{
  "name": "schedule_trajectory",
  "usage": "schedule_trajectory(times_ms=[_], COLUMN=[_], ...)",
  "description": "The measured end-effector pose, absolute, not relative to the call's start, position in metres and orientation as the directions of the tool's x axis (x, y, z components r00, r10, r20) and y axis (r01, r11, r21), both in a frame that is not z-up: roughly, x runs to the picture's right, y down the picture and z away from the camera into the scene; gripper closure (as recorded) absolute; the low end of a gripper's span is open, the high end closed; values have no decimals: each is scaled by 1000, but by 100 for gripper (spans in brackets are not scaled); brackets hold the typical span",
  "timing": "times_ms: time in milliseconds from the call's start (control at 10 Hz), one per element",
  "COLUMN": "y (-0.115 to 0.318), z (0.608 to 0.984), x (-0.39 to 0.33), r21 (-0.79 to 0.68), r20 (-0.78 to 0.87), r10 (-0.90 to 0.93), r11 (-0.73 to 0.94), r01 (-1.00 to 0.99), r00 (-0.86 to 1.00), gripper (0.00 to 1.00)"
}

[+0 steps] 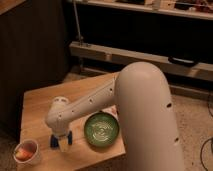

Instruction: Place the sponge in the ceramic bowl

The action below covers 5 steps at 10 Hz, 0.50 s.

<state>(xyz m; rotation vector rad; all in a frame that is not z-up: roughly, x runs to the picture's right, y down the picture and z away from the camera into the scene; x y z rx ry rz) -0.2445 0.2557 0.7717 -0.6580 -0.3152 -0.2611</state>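
End effector point(61, 141) is down at the surface point(44, 100), near-left area, hanging off the arm point(90, 102) that reaches in from the right. The sponge point(69, 138) shows as a dark-blue patch at its fingertips. The end effector is set wide open and doesn't have hold of the sponge; can't tell the sponge's long axis.

Ceramic bowl point(101, 130) sits just right of both, with the rings inside showing and no sponge in it.

Key relation: the bowl is directly right of the end effector, a short hop away. My read is that once the grip is on, it's lift, go right over the rim and let go. White cup point(27, 152) is near-left, out of that path.
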Motion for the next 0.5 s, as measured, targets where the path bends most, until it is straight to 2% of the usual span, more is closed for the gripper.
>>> schedule_trajectory(times_ms=[100, 200, 300, 500], y=[257, 259, 261, 263], z=[775, 778, 780, 783], x=[-245, -246, -247, -248], r21=[-557, -562, -571, -585], r20=[368, 370, 371, 371], r10=[-136, -131, -123, -113], r11=[760, 757, 752, 742], r01=[335, 334, 330, 327], r00=[920, 920, 920, 922], gripper=[24, 32, 45, 63])
